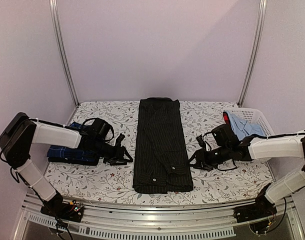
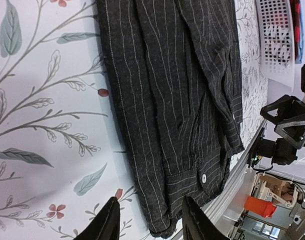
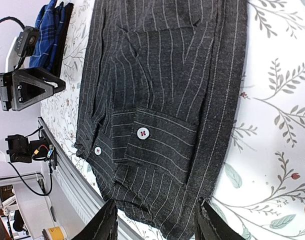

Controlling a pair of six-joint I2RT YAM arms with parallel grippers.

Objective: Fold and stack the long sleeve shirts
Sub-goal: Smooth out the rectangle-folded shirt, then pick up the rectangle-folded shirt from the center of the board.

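The black pinstriped shirt lies mid-worktop as a long strip with its cuffs at the near end. The lengthwise folds look done, so next each hand should pinch a near corner and carry it toward the collar. The left hand and right hand flank that end, both part-open and empty; the navy checked shirt lies folded at the left.

One black shirt, one blue shirt. One basket. Perhaps two cloths inside, bunched and hard to separate.
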